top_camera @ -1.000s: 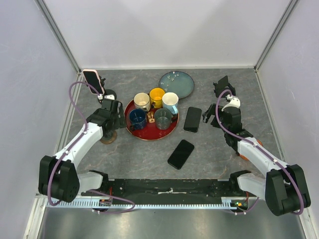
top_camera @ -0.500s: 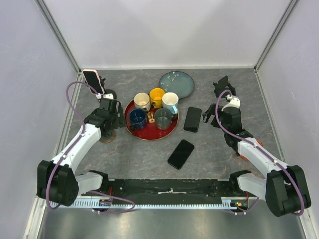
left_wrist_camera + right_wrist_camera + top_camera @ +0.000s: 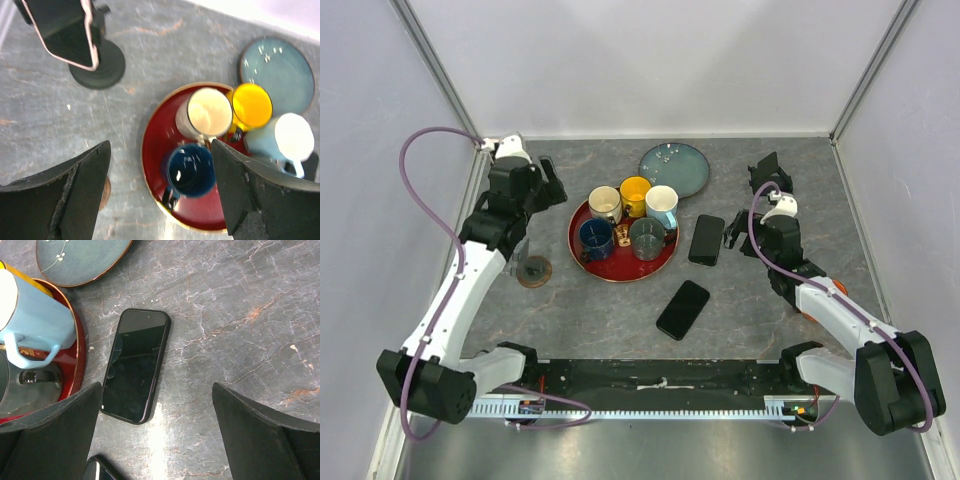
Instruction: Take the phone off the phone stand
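Observation:
A phone in a pink case point(image 3: 60, 35) leans on a black phone stand with a round base point(image 3: 100, 65), at the top left of the left wrist view. In the top view my left arm hides the phone and stand at the table's back left. My left gripper point(image 3: 160, 145) is open and empty. It hovers above and to the right of the stand, over the red tray's left rim, and shows in the top view point(image 3: 548, 185). My right gripper point(image 3: 157, 385) is open and empty over bare table beside a flat black phone point(image 3: 135, 365), and shows in the top view point(image 3: 735, 230).
A red tray point(image 3: 582, 262) holds several mugs, with a blue plate point(image 3: 675, 168) behind it. Two black phones lie flat on the table point(image 3: 706, 240), point(image 3: 683, 309). An empty black stand point(image 3: 765, 170) is at the back right. A brown disc point(image 3: 532, 272) lies left of the tray.
My left arm has risen and swung back-left, so its gripper is now over the stand and hides the phone in the top view. The right arm has barely moved.

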